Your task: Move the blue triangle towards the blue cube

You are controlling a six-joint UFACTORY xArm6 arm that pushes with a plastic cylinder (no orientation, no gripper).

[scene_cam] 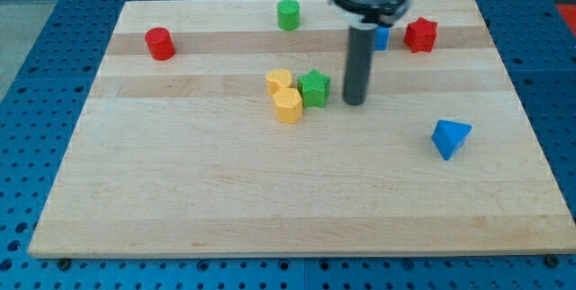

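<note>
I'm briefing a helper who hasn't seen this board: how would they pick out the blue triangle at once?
Start from the wooden board and go to its right half, below and to the view's right of my tip. The blue triangle lies there alone on bare wood. The only other blue piece, the blue cube, sits near the top edge beside the red star, partly hidden by the rod.

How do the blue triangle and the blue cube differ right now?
The blue triangle is in full view, alone at the view's right; the blue cube near the view's top is mostly hidden behind the rod. The triangle shows slanted faces meeting at a point; the cube shows only a flat-sided sliver. The cube sits close beside the red star; the triangle has no neighbour. My tip touches neither. Both are the same blue.
</note>
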